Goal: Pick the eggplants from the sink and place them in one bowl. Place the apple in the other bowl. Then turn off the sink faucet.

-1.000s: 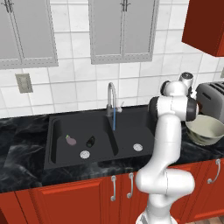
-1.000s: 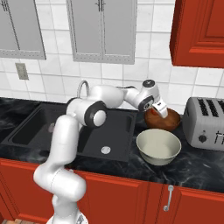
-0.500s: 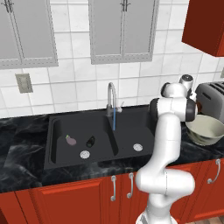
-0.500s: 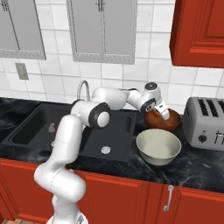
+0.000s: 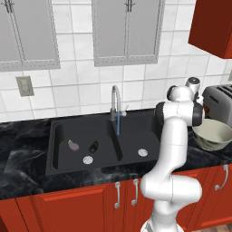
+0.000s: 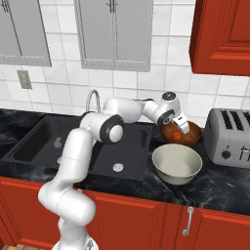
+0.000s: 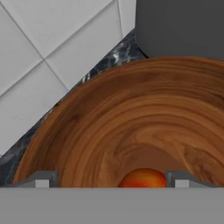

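Countertop [image 6: 224, 181] of black marble

The robot is a glossy white arm [image 5: 171, 149] built of rounded, tube-like segments that swell at each joint. Dark grey to black discs cap the joints; one large round cap sits at the shoulder-like bulge, ringed by a thin dark seam. The lowest segment widens into a bulbous white pedestal. Near the wrist the body narrows to a short white cylinder with a dark grey end face. The hand [image 6: 178, 128] is white-grey with a darker block beneath it, and its two finger tips [image 7: 42, 179] are small, flat grey tabs with lighter squared ends.
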Controlling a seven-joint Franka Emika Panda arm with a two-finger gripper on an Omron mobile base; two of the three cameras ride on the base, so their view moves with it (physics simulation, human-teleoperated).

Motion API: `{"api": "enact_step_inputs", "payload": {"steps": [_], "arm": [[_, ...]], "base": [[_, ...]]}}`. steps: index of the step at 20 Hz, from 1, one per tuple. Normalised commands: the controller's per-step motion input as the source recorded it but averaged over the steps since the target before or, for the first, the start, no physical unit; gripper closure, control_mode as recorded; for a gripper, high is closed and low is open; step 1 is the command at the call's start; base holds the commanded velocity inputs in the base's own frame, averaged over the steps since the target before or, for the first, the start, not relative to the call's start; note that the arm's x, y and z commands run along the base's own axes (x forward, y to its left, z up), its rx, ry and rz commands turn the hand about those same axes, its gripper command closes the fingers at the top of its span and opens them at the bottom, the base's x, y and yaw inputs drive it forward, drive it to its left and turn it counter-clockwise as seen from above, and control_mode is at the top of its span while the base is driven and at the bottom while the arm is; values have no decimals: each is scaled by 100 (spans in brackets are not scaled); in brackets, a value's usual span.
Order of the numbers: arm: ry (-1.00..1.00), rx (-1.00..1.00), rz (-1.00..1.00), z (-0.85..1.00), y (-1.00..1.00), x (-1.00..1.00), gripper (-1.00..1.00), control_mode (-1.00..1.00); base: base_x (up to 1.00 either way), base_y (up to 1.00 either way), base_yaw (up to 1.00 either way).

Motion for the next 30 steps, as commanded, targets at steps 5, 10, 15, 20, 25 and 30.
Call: {"api": "enact_step_inputs", "payload": {"steps": [5, 10, 15, 20, 25, 30], "arm": [[0, 0, -2, 2, 0, 2, -100, -100], [0, 0, 0, 37, 0, -28, -100, -100], [0, -1, -1, 39, 15, -51, -100, -100], [0, -7, 0, 37, 48, -41, -100, -100], [0, -9, 0, 48, 55, -31, -100, -100], [0, -5, 0, 25, 48, -32, -100, -100]], "base": [[0, 0, 0], [0, 0, 0], [0, 0, 0], [0, 0, 0], [0, 0, 0], [0, 0, 0]]}}
